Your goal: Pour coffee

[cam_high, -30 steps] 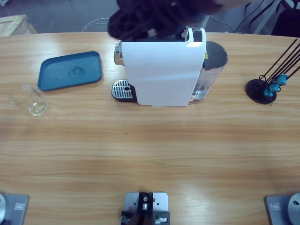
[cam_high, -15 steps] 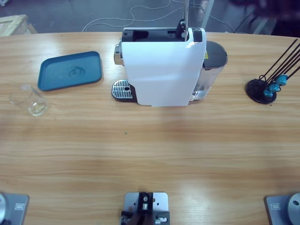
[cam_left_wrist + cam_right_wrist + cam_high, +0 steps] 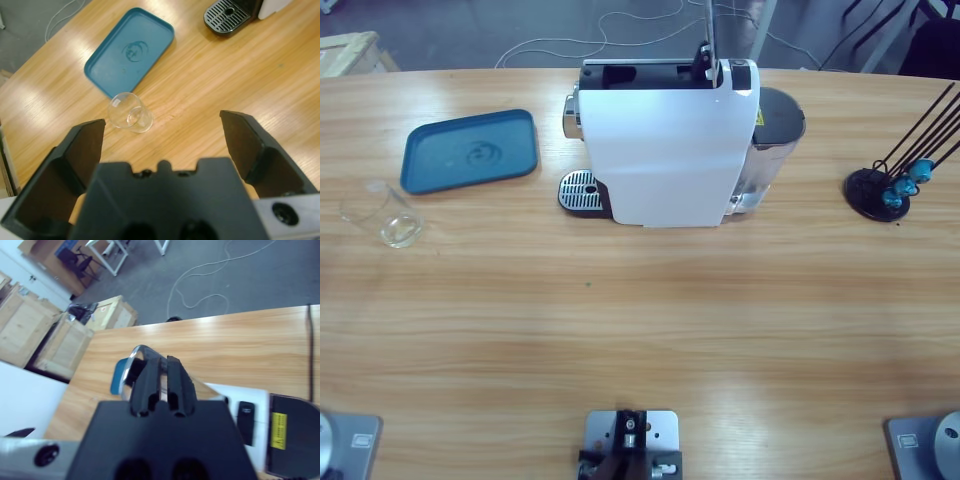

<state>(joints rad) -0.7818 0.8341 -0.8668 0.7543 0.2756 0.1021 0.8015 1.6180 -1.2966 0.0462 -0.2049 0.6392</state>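
Left gripper [image 3: 162, 130]: jaws spread wide with nothing between them, held above the table [image 3: 260, 75] and looking down on its left part.
Right gripper [image 3: 159, 376]: jaws closed on nothing, held in the air short of the silver lever [image 3: 134, 360] of the coffee machine [image 3: 260, 415]; the lever's curved end shows just past the jaw tips.
Glass tumbler [image 3: 129, 112]: small, clear, standing on the wood just beyond the left gripper's open jaws; in the high view it sits near the table's left edge [image 3: 382, 213], nearer than the tray and close beside it.
Coffee: whether the tumbler holds any liquid cannot be told; it looks clear in both views.
Tray [image 3: 130, 51]: blue, rectangular with rounded corners, an embossed round mark at its middle; it lies just beyond the tumbler, at the far left of the table [image 3: 470, 150].
Drip grate [image 3: 227, 16]: dark, perforated, at the machine's left foot, right of the tray [image 3: 582, 190].
Coffee machine body [image 3: 665, 150]: white, at the table's far middle, lever raised upright at its top [image 3: 710, 30].
Capsule stand [image 3: 895, 170]: black base with thin black rods and blue pieces, at the far right, well apart from the machine.
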